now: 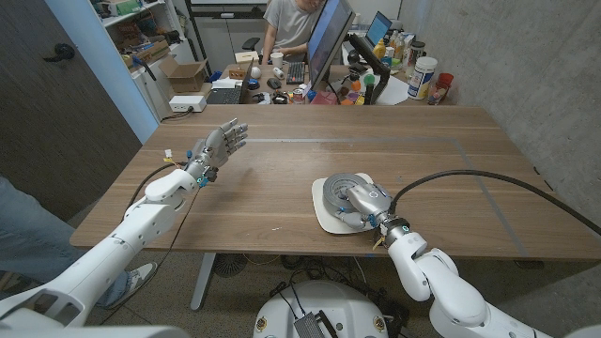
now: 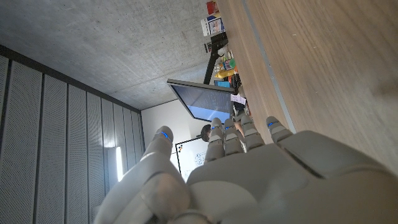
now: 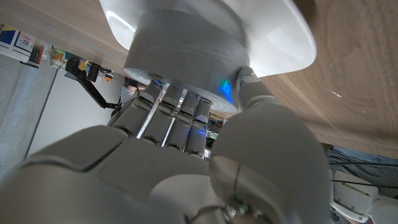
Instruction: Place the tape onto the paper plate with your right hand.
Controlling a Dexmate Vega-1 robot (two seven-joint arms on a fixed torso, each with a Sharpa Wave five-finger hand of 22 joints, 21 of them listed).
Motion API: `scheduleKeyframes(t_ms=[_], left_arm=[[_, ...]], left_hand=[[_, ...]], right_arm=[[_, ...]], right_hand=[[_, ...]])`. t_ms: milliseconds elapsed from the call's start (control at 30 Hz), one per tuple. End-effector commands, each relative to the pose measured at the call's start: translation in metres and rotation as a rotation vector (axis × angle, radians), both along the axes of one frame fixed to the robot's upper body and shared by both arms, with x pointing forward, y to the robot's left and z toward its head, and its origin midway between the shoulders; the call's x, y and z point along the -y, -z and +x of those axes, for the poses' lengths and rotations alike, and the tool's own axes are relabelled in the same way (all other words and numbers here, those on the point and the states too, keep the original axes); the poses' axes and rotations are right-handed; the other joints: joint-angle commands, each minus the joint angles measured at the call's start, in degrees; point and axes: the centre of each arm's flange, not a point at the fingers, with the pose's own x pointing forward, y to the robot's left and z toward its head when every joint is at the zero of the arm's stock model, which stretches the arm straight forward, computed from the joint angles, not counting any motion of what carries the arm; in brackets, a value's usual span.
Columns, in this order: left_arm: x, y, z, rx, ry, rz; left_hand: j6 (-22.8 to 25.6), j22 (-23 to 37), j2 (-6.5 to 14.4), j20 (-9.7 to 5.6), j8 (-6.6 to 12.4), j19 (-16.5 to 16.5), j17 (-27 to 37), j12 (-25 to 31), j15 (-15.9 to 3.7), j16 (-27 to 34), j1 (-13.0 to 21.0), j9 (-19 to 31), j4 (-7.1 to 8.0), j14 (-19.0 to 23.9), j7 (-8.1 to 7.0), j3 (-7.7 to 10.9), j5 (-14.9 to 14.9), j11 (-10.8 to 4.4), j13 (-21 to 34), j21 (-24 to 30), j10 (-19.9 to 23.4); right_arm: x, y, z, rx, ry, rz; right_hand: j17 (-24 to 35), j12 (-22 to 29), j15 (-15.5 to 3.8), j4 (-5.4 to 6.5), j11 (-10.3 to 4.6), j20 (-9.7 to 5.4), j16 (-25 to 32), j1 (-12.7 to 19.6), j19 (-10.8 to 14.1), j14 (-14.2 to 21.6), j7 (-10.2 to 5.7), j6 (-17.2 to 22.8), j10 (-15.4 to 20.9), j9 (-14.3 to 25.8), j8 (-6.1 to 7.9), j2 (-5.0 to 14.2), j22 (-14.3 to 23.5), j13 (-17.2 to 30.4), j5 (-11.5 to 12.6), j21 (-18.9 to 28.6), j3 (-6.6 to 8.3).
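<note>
A white paper plate [image 1: 324, 218] lies on the wooden table near its front edge, right of the middle. The tape [image 1: 340, 185], a pale grey roll, lies on the plate. My right hand [image 1: 368, 202] is over the plate and grips the roll. The right wrist view shows the fingers [image 3: 177, 118] and the thumb [image 3: 261, 102] pressed against the side of the tape [image 3: 186, 56], with the plate [image 3: 273, 31] behind it. My left hand [image 1: 220, 145] hangs above the table's left part, holding nothing, its fingers [image 2: 227, 134] spread and pointing toward the far edge.
A cluttered desk with a monitor [image 1: 329, 38], bottles [image 1: 424, 77] and boxes stands behind the table's far edge, and a person [image 1: 291, 23] sits there. Another person's leg [image 1: 23, 235] shows at the left edge. A black cable [image 1: 488, 183] arcs over the table's right part.
</note>
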Motion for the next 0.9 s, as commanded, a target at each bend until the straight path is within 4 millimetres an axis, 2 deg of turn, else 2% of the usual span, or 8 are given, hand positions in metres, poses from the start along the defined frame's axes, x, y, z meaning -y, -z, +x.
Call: scheduleKeyframes(t_ms=[33,267,333,433,700,900], left_arm=[[0.002,0.003,-0.002,-0.005,0.004,-0.004],[0.001,0.005,-0.003,-0.008,0.000,-0.012],[0.001,0.005,-0.003,-0.010,0.000,-0.013],[0.000,0.006,-0.003,-0.011,0.000,-0.013],[-0.001,0.006,-0.003,-0.012,-0.005,-0.011],[-0.001,0.005,-0.003,-0.014,-0.006,-0.006]], left_hand=[[0.5,0.2,0.3,0.65,0.03,-0.1,0.2,0.0,0.37,-0.2,-0.4,0.1,-0.06,0.3,-0.15,0.32,0.2,0.24,0.3,0.2,0.4],[0.5,0.2,0.4,0.68,0.05,-0.1,0.2,0.0,0.37,-0.2,-0.4,0.1,-0.07,0.3,-0.10,0.35,0.2,0.32,0.3,0.2,0.4],[0.6,0.2,0.4,0.70,0.06,-0.1,0.2,0.0,0.38,-0.2,-0.4,0.1,-0.08,0.3,-0.13,0.36,0.2,0.35,0.3,0.2,0.4],[0.5,0.2,0.4,0.63,0.04,-0.1,0.2,0.0,0.37,-0.2,-0.4,0.1,-0.08,0.3,-0.15,0.37,0.2,0.38,0.3,0.2,0.4],[0.6,0.2,0.4,0.67,0.06,-0.1,0.3,0.0,0.38,-0.2,-0.4,0.1,-0.09,0.3,-0.07,0.40,0.2,0.32,0.3,0.2,0.3],[0.6,0.2,0.4,0.68,0.06,-0.1,0.3,0.0,0.40,-0.2,-0.4,0.1,-0.10,0.3,-0.11,0.42,0.2,0.36,0.3,0.2,0.3]], right_arm=[[-0.001,-0.005,-0.005,-0.022,-0.010,-0.003],[0.000,-0.006,-0.001,-0.049,-0.004,-0.009],[-0.001,-0.006,0.002,-0.068,0.005,-0.019],[-0.001,-0.005,0.004,-0.080,0.009,-0.021],[0.000,-0.006,0.007,-0.093,0.017,-0.001],[0.002,-0.006,0.009,-0.118,0.024,0.014]], right_hand=[[0.4,-0.5,-1.54,0.40,0.31,3.10,-1.0,0.7,-2.7,-2.1,-2.26,-1.4,-2.1,-0.5,-1.46,1.53,0.0,0.5,0.4,-0.2,0.35],[0.5,-1.7,0.67,0.33,1.50,4.01,-2.8,-0.7,-3.7,-5.8,-1.90,-3.7,-5.5,-1.4,-3.50,0.48,0.0,1.0,0.7,-0.1,0.69],[0.4,-2.4,2.62,0.24,1.92,4.65,-3.9,-1.4,-4.7,-8.5,-1.89,-5.3,-7.4,-1.9,-4.74,-0.13,0.1,1.2,0.8,-0.2,0.84],[0.3,-3.1,3.90,0.34,2.65,5.19,-4.5,-2.2,-5.6,-10.5,-1.62,-6.7,-8.9,-2.3,-5.83,-0.50,0.1,1.3,0.9,-0.3,0.90],[0.2,-4.1,5.62,0.72,3.62,5.85,-5.1,-4.0,-6.4,-13.1,-1.19,-8.2,-11.3,-2.8,-7.18,-1.22,0.1,1.5,1.0,-0.2,0.62],[-0.1,-5.2,8.19,1.24,4.65,7.39,-5.4,-6.6,-7.9,-16.2,-0.17,-10.1,-14.0,-3.3,-8.79,-2.43,0.0,1.7,1.4,-0.3,-0.23]])
